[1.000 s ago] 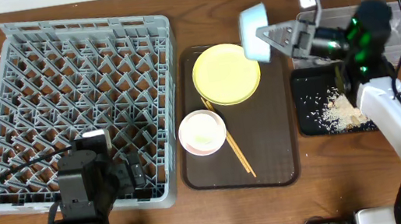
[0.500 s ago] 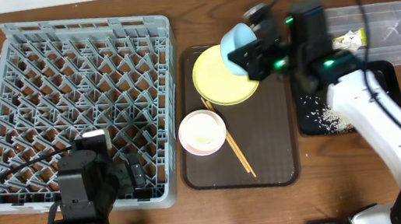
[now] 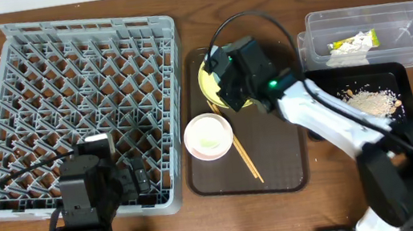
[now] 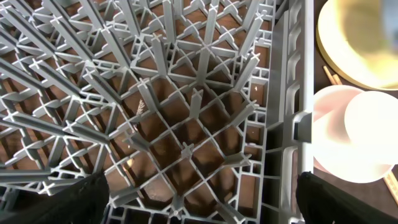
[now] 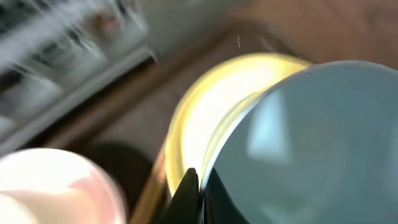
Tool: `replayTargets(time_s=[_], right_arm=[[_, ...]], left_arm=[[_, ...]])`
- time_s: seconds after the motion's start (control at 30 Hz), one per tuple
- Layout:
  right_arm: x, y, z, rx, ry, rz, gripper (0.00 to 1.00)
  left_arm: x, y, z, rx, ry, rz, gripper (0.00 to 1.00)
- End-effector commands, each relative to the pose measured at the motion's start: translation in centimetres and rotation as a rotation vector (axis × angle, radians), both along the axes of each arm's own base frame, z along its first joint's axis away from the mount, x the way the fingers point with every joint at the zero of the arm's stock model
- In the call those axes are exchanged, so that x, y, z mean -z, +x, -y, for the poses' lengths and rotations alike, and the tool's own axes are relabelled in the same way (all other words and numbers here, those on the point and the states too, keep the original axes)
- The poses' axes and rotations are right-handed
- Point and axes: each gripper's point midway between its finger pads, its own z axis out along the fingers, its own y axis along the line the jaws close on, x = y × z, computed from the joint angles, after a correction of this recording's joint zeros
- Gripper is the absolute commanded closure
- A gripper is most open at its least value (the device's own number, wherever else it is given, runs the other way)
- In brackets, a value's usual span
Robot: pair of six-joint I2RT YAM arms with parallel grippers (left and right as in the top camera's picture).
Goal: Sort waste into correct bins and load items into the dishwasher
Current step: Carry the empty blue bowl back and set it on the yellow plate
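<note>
Overhead: the rack (image 3: 91,99) fills the worktop's left side, and the left hand (image 3: 137,186) hangs over its near right corner. On the brown tray (image 3: 278,162) lie the plate (image 3: 205,83), pink bowl (image 3: 208,135) and chopsticks (image 3: 243,159). The right hand (image 3: 222,81) is over the plate. The wrapper (image 3: 354,44) lies in the tub (image 3: 404,23), and the scraps (image 3: 370,100) are in the black tray (image 3: 371,76).

Left wrist: the fingers stand wide apart above the rack, holding nothing.

Right wrist: the hand is clamped on the blue bowl's (image 5: 311,143) rim, above the plate.

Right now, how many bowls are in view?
2. The pink bowl sits on the brown tray; the blue bowl is gripped by the right gripper over the plate, hidden under the arm from overhead.
</note>
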Motion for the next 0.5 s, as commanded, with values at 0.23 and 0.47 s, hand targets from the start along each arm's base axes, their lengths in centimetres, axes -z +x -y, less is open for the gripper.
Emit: replayTargets(time_s=[0.23,0.47], right_arm=[[1.8,0.7,0.0,0.005,-0.049,-0.001,0.76],[-2.6,0.1,0.0,0.086,0.058,-0.006,0.46]], left_arm=[[-0.7,0.2,-0.1,-0.009,0.0,0.017,0.04],[-0.7,0.2,-0.1,-0.009,0.0,0.016,0.04]])
